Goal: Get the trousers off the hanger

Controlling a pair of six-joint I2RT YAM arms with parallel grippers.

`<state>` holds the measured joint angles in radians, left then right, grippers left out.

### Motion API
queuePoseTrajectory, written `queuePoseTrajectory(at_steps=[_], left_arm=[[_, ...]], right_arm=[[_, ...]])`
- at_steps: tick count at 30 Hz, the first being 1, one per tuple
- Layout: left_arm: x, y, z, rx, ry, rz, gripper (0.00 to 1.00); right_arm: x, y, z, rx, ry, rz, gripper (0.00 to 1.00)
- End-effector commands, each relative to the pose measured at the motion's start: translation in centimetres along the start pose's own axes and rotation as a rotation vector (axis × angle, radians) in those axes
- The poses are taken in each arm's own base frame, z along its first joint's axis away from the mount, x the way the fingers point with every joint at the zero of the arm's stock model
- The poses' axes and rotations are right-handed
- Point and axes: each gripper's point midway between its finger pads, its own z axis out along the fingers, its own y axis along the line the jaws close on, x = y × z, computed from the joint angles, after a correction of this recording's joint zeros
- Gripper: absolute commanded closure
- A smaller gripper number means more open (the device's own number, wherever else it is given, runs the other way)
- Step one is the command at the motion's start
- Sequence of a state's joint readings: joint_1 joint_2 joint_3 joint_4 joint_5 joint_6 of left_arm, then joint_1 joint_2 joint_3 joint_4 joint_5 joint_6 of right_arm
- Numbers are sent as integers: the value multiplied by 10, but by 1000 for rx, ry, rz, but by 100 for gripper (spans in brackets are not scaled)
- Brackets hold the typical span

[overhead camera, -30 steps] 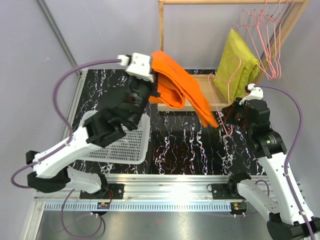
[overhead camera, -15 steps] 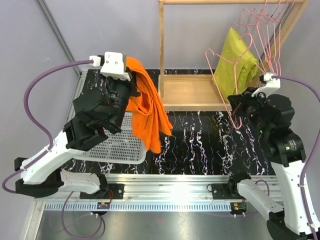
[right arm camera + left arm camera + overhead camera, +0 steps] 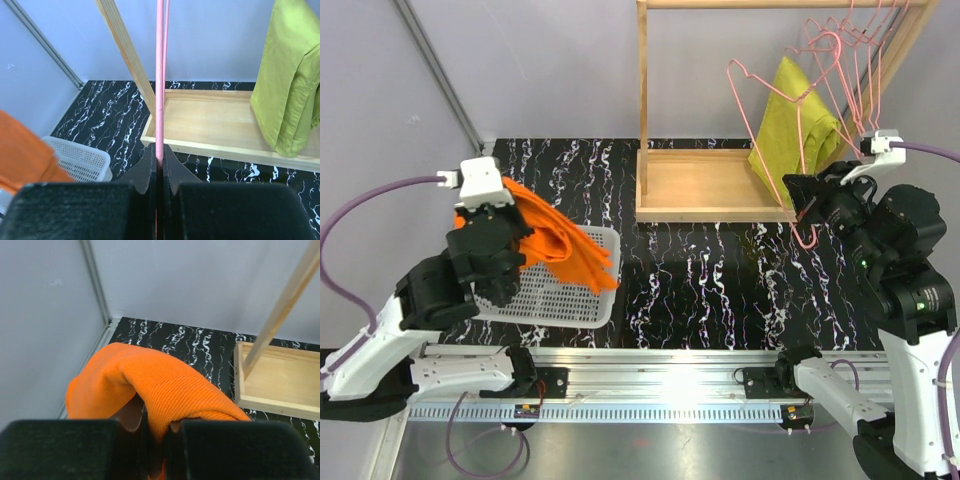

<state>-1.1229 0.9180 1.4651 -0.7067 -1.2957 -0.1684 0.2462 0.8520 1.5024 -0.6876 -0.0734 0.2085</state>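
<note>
Orange trousers (image 3: 558,246), which we judge soft, limp and light, best taken by a bunched fold, drape from the left pincer (image 3: 157,426) clamped on them over the white basket (image 3: 570,305), while the right pincer (image 3: 159,161) pinches the bare pink hanger (image 3: 159,75).

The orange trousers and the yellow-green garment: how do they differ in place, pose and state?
The orange trousers lie bunched over the white mesh basket, on the left; the yellow-green garment hangs straight down at the wooden rack, on the right. The left claw is shut on the orange trousers; no claw touches the yellow-green garment. Both are soft cloth.
</note>
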Motion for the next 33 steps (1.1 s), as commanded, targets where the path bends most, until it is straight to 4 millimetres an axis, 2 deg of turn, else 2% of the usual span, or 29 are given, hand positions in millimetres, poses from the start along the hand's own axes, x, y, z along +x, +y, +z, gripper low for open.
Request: queuePoseTrajectory(at_steps=[1,5,7,10,12,13,15,17,21,23,27,31,32,33], left_arm=[[-16,39,-6,-120,-40,-185,100],[-17,68,-11,-224,-55,-143,100],[-9,75,-11,-258,-57,-115,100],[13,72,-3,-244,-13,-99,100],[26,62,5,-231,15,-74,100],[32,65,11,-261,23,-57,100],[49,52,21,-219,64,-19,100],[61,50,28,-225,95,-15,100],[83,60,23,-265,142,17,100],[90,59,22,-266,162,-5,100],[132,34,29,-209,273,52,100],[174,15,24,-164,384,-29,100],[191,14,22,-186,408,-76,100],[200,18,18,-206,428,-85,100]], right_arm=[[-8,5,4,-27,-19,-17,100],[-7,7,3,-37,-20,-12,100],[-7,8,2,-41,-24,-5,100],[-9,10,0,-49,-30,-1,100],[-10,13,-1,-62,-31,3,100],[-11,13,-2,-65,-31,5,100],[-12,15,-5,-71,-34,4,100],[-13,14,-8,-64,-43,4,100],[-13,13,-12,-59,-44,-9,100],[-12,11,-11,-51,-39,-11,100],[-10,12,-3,-57,-32,-6,100],[-14,12,1,-62,-37,-11,100],[-16,13,1,-63,-42,-15,100],[-18,14,1,-66,-46,-20,100]])
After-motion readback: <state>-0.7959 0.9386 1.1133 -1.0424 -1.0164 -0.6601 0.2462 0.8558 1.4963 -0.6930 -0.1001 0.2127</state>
